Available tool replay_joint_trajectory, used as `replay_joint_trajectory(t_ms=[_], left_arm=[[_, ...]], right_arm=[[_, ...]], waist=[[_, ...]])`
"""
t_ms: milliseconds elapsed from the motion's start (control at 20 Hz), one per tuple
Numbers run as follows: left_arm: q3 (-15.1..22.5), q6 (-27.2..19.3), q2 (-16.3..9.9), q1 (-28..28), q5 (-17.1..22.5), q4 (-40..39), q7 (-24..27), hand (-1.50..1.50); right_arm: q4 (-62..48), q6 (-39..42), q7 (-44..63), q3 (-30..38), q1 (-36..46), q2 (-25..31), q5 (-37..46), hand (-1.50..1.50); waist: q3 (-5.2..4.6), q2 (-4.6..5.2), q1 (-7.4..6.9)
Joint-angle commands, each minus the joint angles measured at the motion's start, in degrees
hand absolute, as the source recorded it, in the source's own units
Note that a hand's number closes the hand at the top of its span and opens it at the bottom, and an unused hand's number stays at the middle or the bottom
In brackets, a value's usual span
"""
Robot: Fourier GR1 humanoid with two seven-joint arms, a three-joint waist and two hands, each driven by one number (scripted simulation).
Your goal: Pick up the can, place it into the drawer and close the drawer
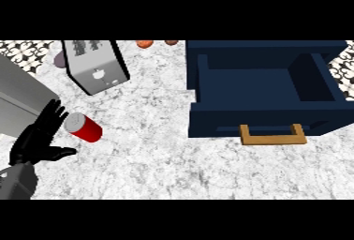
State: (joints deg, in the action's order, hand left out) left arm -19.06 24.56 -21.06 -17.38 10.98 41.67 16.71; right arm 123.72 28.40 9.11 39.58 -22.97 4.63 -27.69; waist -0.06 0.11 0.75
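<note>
Left hand beside can, no grasp yet; drawer open, well apart to the right.

Near: one left hand point(38, 136), fingers straight and spread, thumb out toward the counter point(173, 159); it holds nothing. Right hand not in view. Just beside the fingertips: one red can point(84, 128), standing upright on the marble. Risk, as judgement: a standing can may tip if nudged by straight fingers before they curl round it, toward the counter's bare middle. The long carry across to the drawer also invites a slip. Mid: one navy drawer point(266, 119), pulled open, one wooden handle point(273, 136). Far: one toaster point(97, 65); two small orange-brown items point(144, 44) at the back edge, kind unclear.
</note>
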Motion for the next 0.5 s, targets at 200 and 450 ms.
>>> replay_joint_trajectory(t_ms=[200, 450], left_arm=[[-0.2, 1.6, -0.2, -4.7, -1.9, -14.2, 7.4, -1.50], [0.5, -0.3, 1.5, -8.9, -4.9, -23.6, 13.2, -1.50]], right_arm=[[1.5, -0.3, 2.6, 0.7, 1.6, -1.3, -0.1, -1.50], [3.8, 1.1, 4.3, 2.7, -0.8, -0.5, -3.9, -1.50]], waist=[[0.00, 0.01, -0.14], [-0.07, 0.16, 0.63]])
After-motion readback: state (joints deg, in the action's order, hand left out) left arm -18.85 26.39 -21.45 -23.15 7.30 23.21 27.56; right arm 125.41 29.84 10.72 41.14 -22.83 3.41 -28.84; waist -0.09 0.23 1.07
